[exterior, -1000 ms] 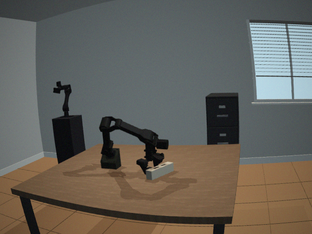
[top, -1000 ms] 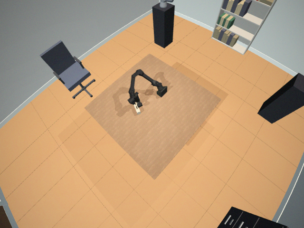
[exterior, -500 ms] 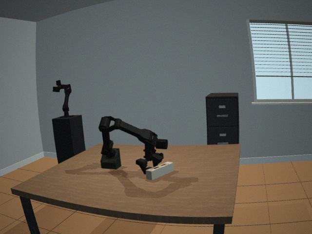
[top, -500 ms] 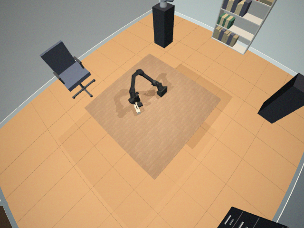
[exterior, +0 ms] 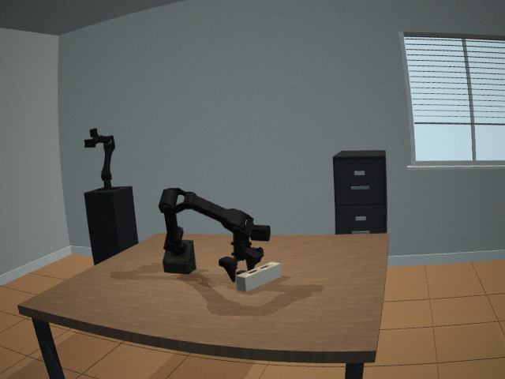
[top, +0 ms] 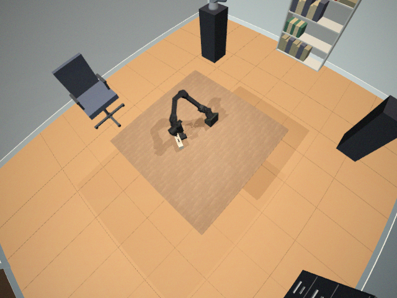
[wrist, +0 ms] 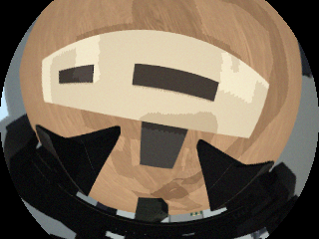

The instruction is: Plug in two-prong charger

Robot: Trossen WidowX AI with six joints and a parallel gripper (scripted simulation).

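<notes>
A: Top view?
B: Cream oblong power strip [top: 180,145] [exterior: 263,278] [wrist: 115,87] beside black two-fingered pincer [top: 179,133] [exterior: 241,274] [wrist: 159,137].
A: Exterior?
B: Strip rests on brown wooden worktop [top: 208,176] [exterior: 309,326] [wrist: 224,15], near pincer.
A: Wrist?
B: Pincer almost fully open, gripping nothing; dark-grey blocky charger [wrist: 161,149] between its fingers.

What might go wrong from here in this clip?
The gripper is open around a dark block, probably the charger, tight against the power strip. Closing or descending might catch the strip's edge and shove it. The block's prongs aren't visible, so it could be grasped askew, and crooked prongs may not pass the shutter.
</notes>
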